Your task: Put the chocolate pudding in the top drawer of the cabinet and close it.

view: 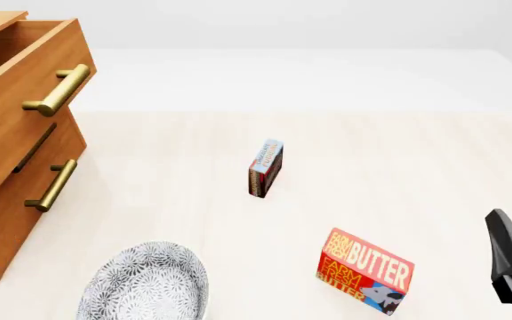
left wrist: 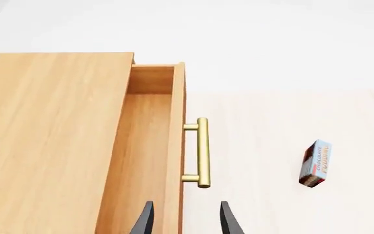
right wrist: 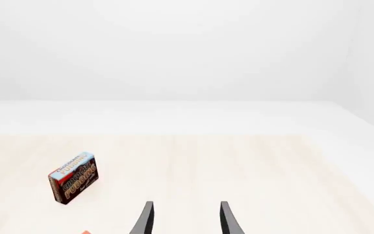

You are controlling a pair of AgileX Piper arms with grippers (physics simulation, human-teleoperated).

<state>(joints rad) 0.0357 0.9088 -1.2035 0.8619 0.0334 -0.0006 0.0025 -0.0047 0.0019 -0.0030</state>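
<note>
Cabinet (view: 7, 200): stood at the left edge of the front view, its top drawer (view: 25, 100) pulled open and bare inside in the left wrist view, with the left claw (left wrist: 183, 219) poised just over the drawer's front edge, prongs parted and holding nothing. Chocolate pudding (view: 266, 168): stood on edge at mid-frame on the counter (view: 399, 153), well apart from both arms, long axis running away from the camera. Right claw (right wrist: 183, 219): prongs parted, empty, low at the right edge of the front view; judged the freer arm to fetch the box.
</note>
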